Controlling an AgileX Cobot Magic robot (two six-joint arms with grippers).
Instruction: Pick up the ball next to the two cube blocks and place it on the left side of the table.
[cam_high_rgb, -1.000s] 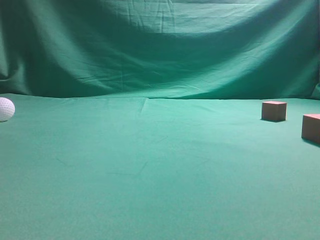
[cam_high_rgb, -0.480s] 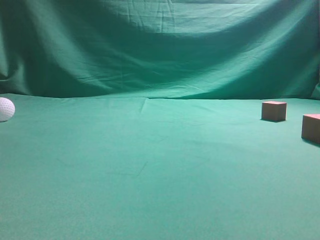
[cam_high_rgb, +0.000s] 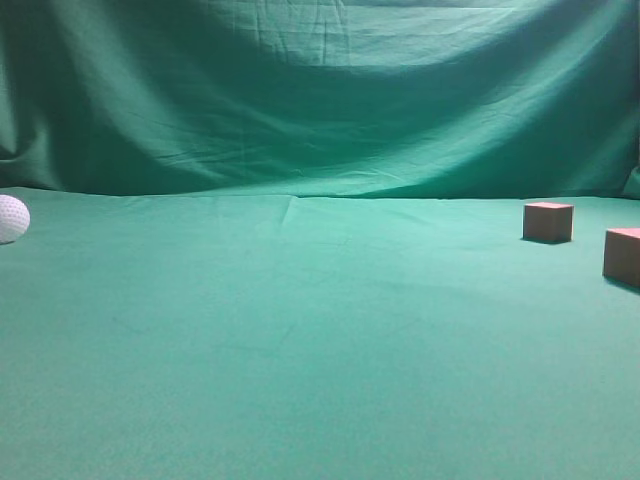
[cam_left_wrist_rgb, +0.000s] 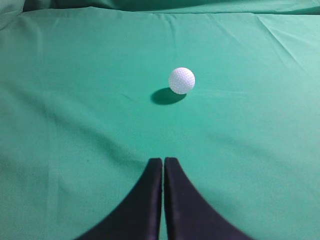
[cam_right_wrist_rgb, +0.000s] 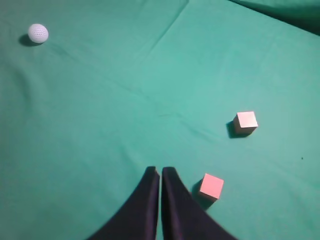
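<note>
Ball (cam_high_rgb: 12, 218) rests at table (cam_high_rgb: 300, 350) far left, well apart from cubes (cam_high_rgb: 548, 221); placement seemingly done. Left end effector (cam_left_wrist_rgb: 163, 162) and right end effector (cam_right_wrist_rgb: 160, 171) both pressed together, empty.

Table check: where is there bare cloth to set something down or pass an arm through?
Widest bare stretch of the table: between the ball at far left and the two cube blocks at far right. Cloth around the ball is also bare. Tightest spot: between the cubes, near the right gripper.
</note>
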